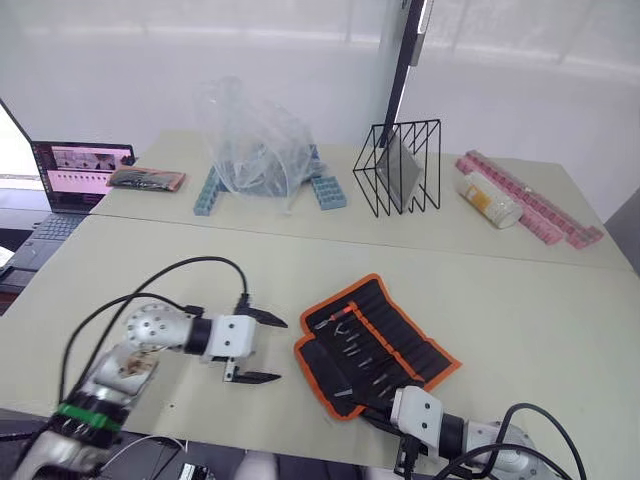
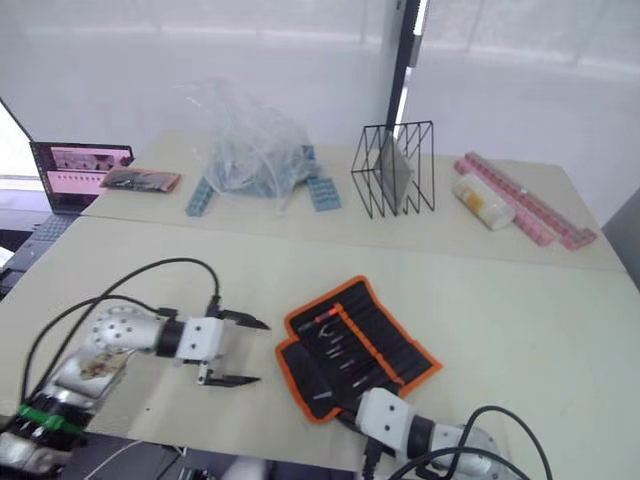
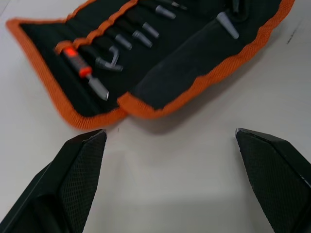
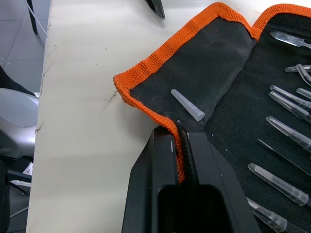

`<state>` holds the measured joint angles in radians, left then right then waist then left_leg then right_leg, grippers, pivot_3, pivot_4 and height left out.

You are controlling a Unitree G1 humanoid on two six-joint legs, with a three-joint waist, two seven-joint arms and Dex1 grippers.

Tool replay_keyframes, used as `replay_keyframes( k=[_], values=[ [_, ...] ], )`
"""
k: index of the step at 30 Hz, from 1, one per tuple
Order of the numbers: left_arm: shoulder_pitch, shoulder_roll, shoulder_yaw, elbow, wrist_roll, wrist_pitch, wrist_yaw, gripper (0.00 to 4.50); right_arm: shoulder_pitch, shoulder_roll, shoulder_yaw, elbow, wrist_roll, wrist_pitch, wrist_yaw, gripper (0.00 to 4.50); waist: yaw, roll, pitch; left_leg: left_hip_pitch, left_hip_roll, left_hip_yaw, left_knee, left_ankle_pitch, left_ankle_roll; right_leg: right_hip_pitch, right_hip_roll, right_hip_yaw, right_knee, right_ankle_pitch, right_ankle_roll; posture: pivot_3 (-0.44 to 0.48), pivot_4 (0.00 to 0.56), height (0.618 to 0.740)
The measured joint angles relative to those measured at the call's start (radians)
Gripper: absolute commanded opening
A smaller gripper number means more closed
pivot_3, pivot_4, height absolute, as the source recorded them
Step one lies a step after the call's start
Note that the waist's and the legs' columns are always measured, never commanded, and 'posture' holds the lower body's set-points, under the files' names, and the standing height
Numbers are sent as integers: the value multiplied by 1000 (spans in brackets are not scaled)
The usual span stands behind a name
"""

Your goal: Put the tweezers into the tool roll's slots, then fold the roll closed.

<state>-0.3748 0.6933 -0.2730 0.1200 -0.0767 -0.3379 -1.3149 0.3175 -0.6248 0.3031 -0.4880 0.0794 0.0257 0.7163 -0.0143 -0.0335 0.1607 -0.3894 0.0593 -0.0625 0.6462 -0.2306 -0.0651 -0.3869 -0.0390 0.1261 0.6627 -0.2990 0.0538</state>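
Tool roll lies open on the counter, tweezers seated in its slots, so folding is likely the step in hand. Right hand pinches the orange edging, presumably to lift that flap over. Left hand hovers beside, fingers spread wide, empty.

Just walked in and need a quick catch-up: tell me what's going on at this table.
The robot is packing a tool roll that lies open on the table, with tweezers already in its slots. The right gripper is shut on the roll's orange near edge, apparently ready to fold it. The left gripper hangs open just beside the roll, holding nothing.
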Motion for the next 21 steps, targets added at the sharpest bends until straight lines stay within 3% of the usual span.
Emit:
replay_keyframes(
  k=[8,21],
  values=[
    [-206,-113,-71,310,82,-351,17,4500,0,13,-2,-10,-18,17,-18,39,3,1,0,1,-1,-1,2,2,3,2,0,0,1,-1,7,0,150,720],
    [-239,-145,-137,430,112,-514,8,325,-1,36,6,-19,-48,29,-34,0,1,1,-1,1,-1,-1,3,2,3,2,0,1,1,-1,7,0,150,720]
  ],
)
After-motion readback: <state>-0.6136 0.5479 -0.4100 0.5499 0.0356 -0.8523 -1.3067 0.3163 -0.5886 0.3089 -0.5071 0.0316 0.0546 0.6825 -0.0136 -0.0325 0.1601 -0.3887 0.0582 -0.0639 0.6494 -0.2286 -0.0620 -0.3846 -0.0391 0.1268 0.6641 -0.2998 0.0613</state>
